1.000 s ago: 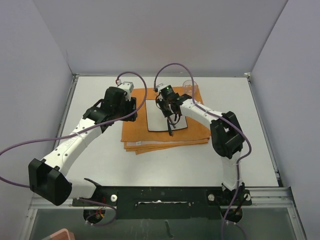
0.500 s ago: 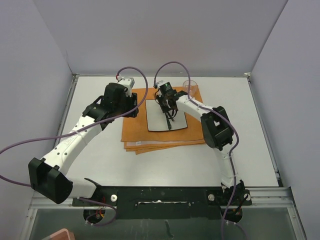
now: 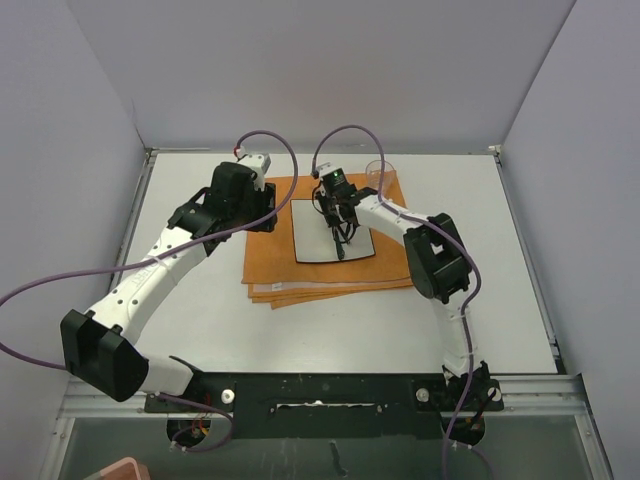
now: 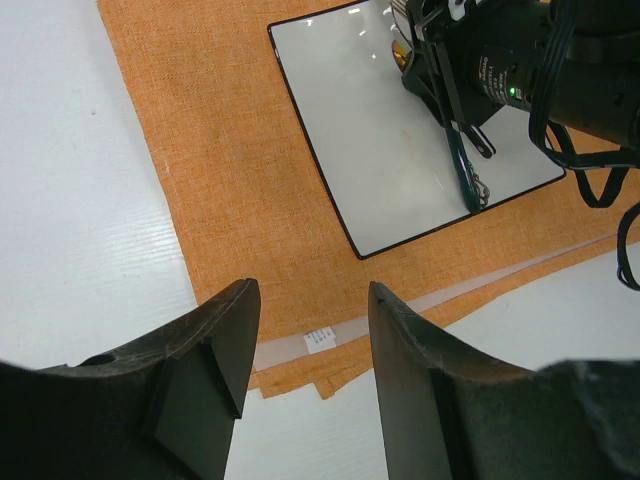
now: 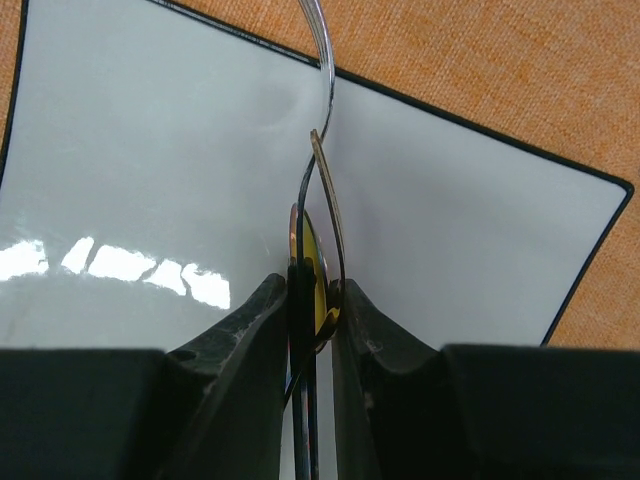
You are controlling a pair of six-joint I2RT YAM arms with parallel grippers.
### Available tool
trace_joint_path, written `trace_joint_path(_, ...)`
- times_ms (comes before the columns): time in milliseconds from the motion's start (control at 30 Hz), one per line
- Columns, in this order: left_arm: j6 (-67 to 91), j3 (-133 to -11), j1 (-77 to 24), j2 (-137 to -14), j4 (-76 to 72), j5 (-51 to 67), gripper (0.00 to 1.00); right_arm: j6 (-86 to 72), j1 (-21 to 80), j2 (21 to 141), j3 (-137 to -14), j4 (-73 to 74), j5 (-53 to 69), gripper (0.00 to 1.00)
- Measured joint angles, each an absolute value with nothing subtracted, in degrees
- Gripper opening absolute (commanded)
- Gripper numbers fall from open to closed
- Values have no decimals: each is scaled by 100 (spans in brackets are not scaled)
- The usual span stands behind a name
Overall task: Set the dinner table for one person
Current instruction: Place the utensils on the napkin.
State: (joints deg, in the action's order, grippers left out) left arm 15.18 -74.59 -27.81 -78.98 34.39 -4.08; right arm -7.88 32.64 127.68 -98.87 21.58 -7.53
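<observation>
From above, the tabletop (image 3: 330, 330) spread under both arms and carried everything. The left hand (image 3: 263, 212) hung over the left border of the orange placemat (image 3: 275, 268). From this height I could not tell how its fingers stood. The right hand (image 3: 340, 222) was over the square white plate (image 3: 312, 242), with dark cutlery (image 3: 341, 246) reaching down from it toward the plate. A clear glass (image 3: 378, 172) stood beyond that hand and to its right, at the placemat's far corner.

In the left wrist view, the left hand (image 4: 310, 290) had its fingers (image 4: 215, 350) well apart with nothing between them. Beneath them lay the placemat (image 4: 220, 150), its layered edge bearing a small white label (image 4: 318, 338). Bare tabletop (image 4: 70, 200) showed to the hand's left. Ahead lay the black-rimmed plate (image 4: 400, 150), and over it the right hand (image 4: 455, 110) held the cutlery (image 4: 463, 170), whose lower end seemed to rest on the plate.

In the right wrist view, the right hand (image 5: 308, 290) was clamped together on the cutlery (image 5: 320, 190). This was several thin pieces seen edge-on, one silvery and curving away ahead of the fingers. Which utensils they were I could not tell. The plate (image 5: 150, 170) lay directly below the hand, and the placemat (image 5: 480, 70) showed beyond the plate's edge.
</observation>
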Motion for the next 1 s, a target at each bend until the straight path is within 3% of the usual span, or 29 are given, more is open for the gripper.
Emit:
trace_joint_path(133,1514,-7467,-2781,-7898,3470,-436,46,-847,3358,12617,-9664,2167,-904,2)
trace_joint_path(333,1479,-7470,-2781,-7898,3601,-467,46,-963,3494,12300,-9203,2217,-1039,45)
trace_joint_path(633,1479,-7505,-2788,-7891,3754,-489,46,-943,3719,12105,-8930,2246,-1114,57)
trace_joint_path(833,1483,-7505,-2803,-7891,3752,-493,46,-816,3734,12042,-8925,2252,-1092,75)
trace_joint_path(900,1483,-7505,-2803,-7891,3752,-495,46,-718,3745,12029,-8980,2296,-1109,76)
trace_joint_path(1000,1490,-7505,-2803,-7891,3745,-495,46,-563,3743,12009,-9203,2344,-1184,70)
